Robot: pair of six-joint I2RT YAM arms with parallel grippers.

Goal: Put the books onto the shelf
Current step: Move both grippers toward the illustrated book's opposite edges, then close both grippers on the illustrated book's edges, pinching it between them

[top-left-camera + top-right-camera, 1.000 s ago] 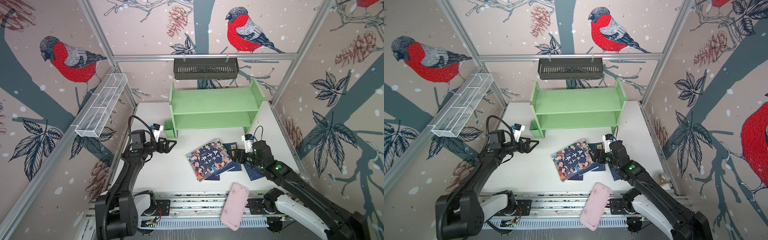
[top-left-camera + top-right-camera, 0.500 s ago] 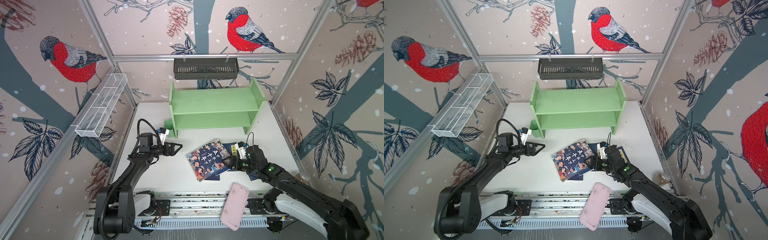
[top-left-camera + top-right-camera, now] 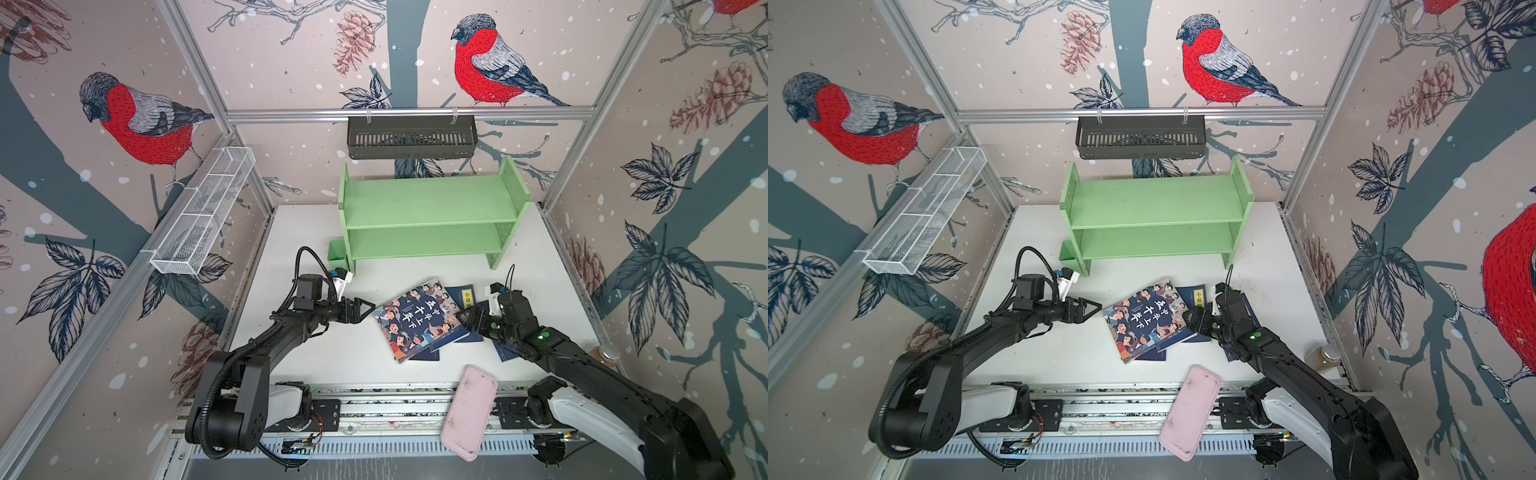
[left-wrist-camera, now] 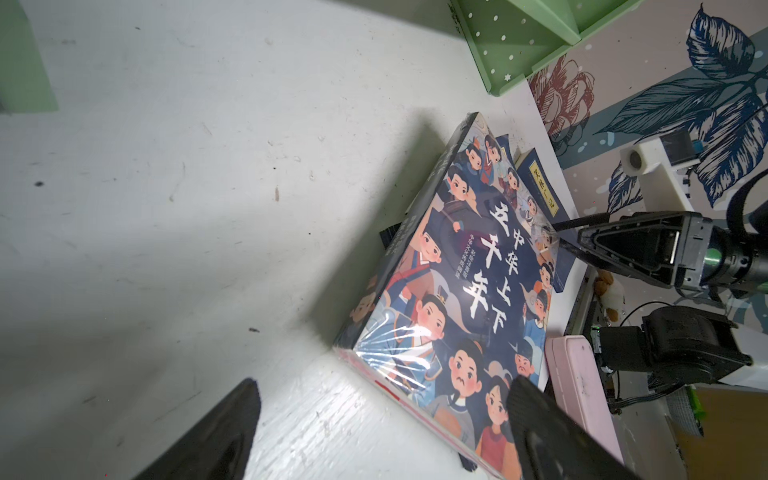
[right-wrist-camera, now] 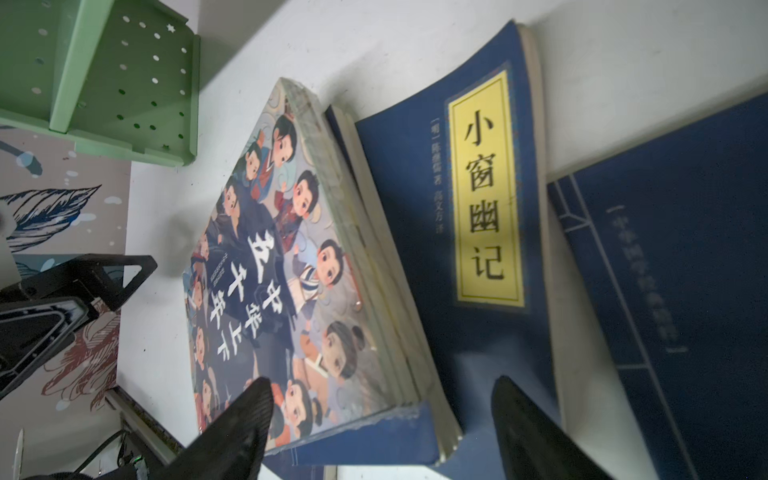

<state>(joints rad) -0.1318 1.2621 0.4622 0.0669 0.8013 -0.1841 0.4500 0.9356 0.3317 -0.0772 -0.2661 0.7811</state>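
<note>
The glossy, film-wrapped cartoon book (中华上下五千年) is laid over matte navy paperbacks, one labelled 小窗幽记, at 6 o'clock from the green shelf. The left gripper at its 9 and the right gripper at its 3 are both spread, empty.

Glossy film-wrapped cartoon book, matt navy paperback, matt green wooden shelf, scuffed white tabletop

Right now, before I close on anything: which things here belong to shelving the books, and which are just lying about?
Job: cartoon-cover book; navy paperbacks under and beside it; green shelf.
Lying about: pink case; black slotted basket; white wire-mesh basket; small green box beside the shelf; jar on the right.
</note>
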